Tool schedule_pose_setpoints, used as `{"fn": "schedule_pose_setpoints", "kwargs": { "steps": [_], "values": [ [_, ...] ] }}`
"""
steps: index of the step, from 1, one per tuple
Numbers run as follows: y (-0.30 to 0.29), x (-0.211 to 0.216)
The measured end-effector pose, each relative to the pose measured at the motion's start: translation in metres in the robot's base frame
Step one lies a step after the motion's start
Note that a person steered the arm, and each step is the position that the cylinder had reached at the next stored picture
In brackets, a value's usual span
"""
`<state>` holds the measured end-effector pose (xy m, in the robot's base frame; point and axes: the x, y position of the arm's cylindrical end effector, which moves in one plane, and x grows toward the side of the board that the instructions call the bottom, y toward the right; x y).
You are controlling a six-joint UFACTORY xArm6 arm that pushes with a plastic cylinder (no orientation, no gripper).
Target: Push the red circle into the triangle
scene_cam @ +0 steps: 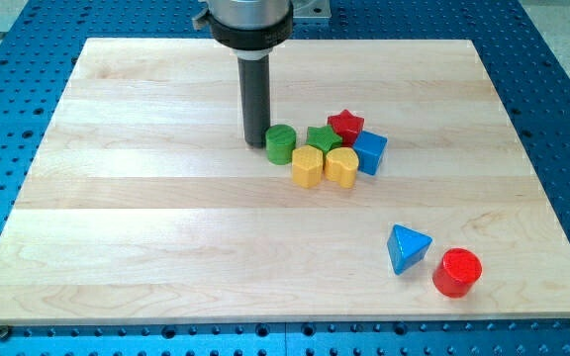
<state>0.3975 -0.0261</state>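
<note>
The red circle (456,272) is a short red cylinder near the view's bottom right of the wooden board. The blue triangle (407,247) lies just to its left and slightly higher, a small gap apart or barely touching. My tip (256,143) is far from both, up in the middle of the board. It stands just left of a green cylinder (281,143), close to touching it.
A tight cluster sits right of my tip: green cylinder, green star (324,137), red star (345,125), blue cube (370,152), yellow hexagon (307,166) and yellow heart-like block (341,166). The board (146,227) lies on a blue perforated table.
</note>
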Motion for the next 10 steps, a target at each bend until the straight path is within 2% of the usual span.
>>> {"fn": "schedule_pose_setpoints", "kwargs": {
  "steps": [2, 3, 5, 6, 7, 8, 9, 10],
  "values": [
    [0.047, 0.002],
    [0.040, -0.043],
    [0.056, -0.088],
    [0.177, -0.087],
    [0.268, -0.008],
    [0.284, 0.117],
    [0.237, 0.206],
    [0.182, 0.200]
  ]
}}
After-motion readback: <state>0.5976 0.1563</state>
